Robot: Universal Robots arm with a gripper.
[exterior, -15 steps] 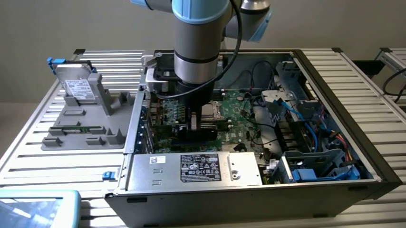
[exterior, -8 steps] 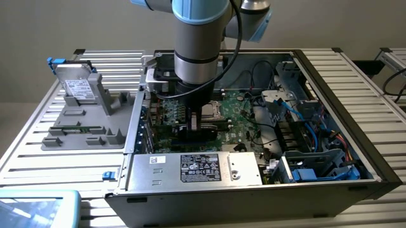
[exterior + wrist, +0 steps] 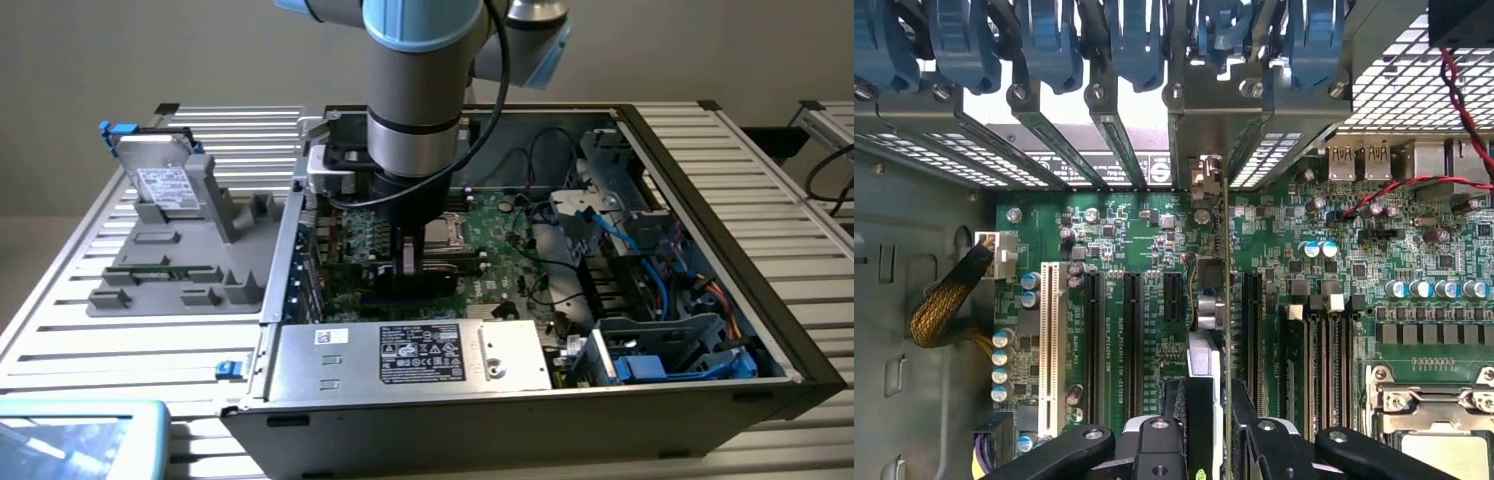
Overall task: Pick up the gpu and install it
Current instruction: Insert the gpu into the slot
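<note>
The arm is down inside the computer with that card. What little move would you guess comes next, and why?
Probably a small, straight push down. The gripper holds the gpu on edge above the motherboard, its thin edge running toward the rear slot opening and in line with the black slots. In the exterior view the gripper is already deep inside the case. Whether the card is seated yet I cannot tell.
</note>
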